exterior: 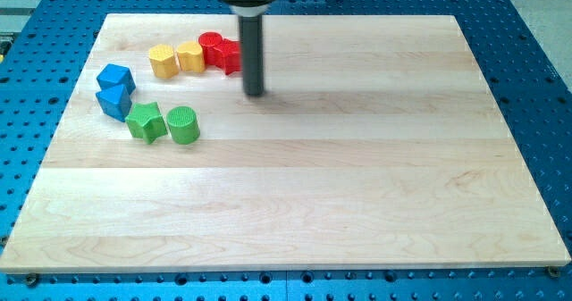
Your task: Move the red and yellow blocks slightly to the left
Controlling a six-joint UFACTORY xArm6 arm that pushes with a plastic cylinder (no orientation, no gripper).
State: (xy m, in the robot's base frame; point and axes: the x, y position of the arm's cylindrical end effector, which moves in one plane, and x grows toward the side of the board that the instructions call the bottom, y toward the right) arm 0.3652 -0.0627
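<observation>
**Row of four, push from the right**

Because I end in a rod and carry no pincer, nothing is held. My tip stands just right of the red blocks, which adjoin the yellow blocks in the frame's upper left of the counter. The row's long axis runs left-right; an off-centre shove could buckle it, I judge, or scatter it toward the blue blocks.

red blocks, yellow blocks, touching row

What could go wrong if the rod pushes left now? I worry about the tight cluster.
1. My tip sits just right of the red blocks, slightly below them; it could slip under the row.
2. The yellow blocks could skew apart when shoved.
3. An overshoot might reach the blue blocks.
</observation>
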